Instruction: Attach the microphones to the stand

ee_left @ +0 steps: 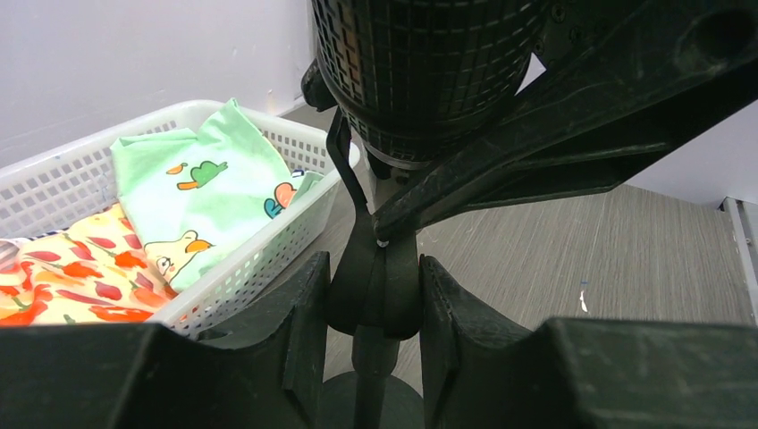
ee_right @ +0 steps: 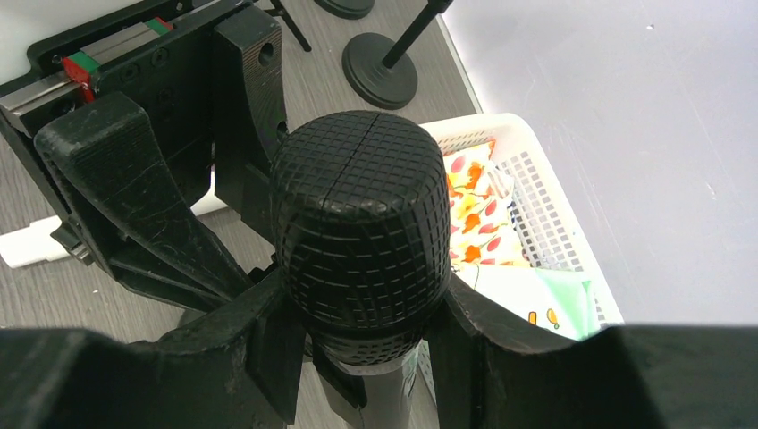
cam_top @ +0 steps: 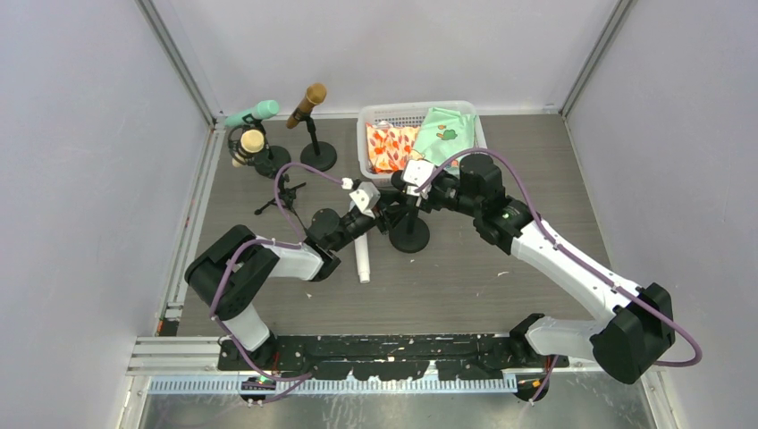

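Note:
A black microphone (ee_right: 362,223) with a gridded head stands upright over the black stand with a round base (cam_top: 409,237) at mid-table. My right gripper (ee_right: 362,313) is shut on the microphone just below its head. My left gripper (ee_left: 374,268) is shut on the stand's clip joint (ee_left: 375,290) on the post, right under the microphone head (ee_left: 420,71). In the top view both grippers meet above the base, the left gripper (cam_top: 386,214) and the right gripper (cam_top: 413,189). Whether the microphone sits in the clip is hidden.
A white microphone-like stick (cam_top: 362,259) lies on the table left of the base. At the back left stand a green microphone (cam_top: 252,113), a brown one (cam_top: 307,105) and a cream-headed one (cam_top: 250,143), plus a small tripod (cam_top: 284,192). A white basket (cam_top: 375,116) holds cloths.

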`<control>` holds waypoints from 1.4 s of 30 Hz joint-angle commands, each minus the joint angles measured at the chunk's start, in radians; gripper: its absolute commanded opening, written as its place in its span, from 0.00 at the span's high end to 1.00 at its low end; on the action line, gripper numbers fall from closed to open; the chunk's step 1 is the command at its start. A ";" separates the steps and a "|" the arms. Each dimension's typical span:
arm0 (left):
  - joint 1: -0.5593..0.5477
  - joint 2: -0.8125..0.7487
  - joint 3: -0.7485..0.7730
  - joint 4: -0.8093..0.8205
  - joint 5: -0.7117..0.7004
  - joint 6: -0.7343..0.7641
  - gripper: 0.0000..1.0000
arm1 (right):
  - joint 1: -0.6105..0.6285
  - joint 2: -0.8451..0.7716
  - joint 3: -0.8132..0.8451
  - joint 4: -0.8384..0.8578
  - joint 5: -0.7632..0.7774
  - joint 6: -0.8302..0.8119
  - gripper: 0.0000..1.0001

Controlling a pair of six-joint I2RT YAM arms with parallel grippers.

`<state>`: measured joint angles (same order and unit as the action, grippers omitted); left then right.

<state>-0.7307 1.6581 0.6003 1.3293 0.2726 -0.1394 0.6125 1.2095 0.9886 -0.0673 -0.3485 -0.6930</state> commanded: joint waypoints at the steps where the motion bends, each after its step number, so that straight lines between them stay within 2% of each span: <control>1: 0.019 -0.030 0.016 0.065 -0.039 -0.009 0.83 | 0.006 -0.034 -0.033 -0.021 -0.043 0.059 0.92; 9: 0.020 -0.063 0.034 -0.020 -0.008 -0.009 0.14 | 0.007 -0.030 -0.012 -0.007 -0.008 0.071 0.76; 11: 0.022 -0.080 0.039 -0.058 0.000 -0.007 0.03 | 0.006 -0.029 -0.002 0.021 0.005 0.085 0.69; 12: 0.022 -0.091 0.039 -0.078 0.000 -0.005 0.01 | 0.006 -0.029 -0.001 0.041 0.010 0.093 0.65; 19: 0.022 -0.186 0.005 -0.228 -0.039 0.000 0.00 | 0.007 -0.037 0.031 0.152 0.042 0.168 0.35; 23: 0.022 -0.274 -0.025 -0.344 -0.098 0.004 0.00 | 0.006 -0.052 0.062 0.160 0.043 0.210 0.24; 32: 0.022 -0.460 -0.083 -0.566 -0.184 -0.011 0.00 | 0.007 -0.140 0.047 0.130 -0.014 0.275 0.16; 38: 0.022 -0.666 -0.066 -0.926 -0.400 -0.109 0.00 | 0.006 -0.252 -0.029 0.185 -0.044 0.429 0.16; 42: 0.022 -0.824 -0.011 -1.241 -0.589 -0.305 0.00 | 0.006 -0.332 -0.062 0.205 0.060 0.624 0.14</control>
<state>-0.7120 0.9585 0.5205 0.4259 -0.0948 -0.2596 0.6144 0.9432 0.9516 0.0624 -0.3630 -0.2840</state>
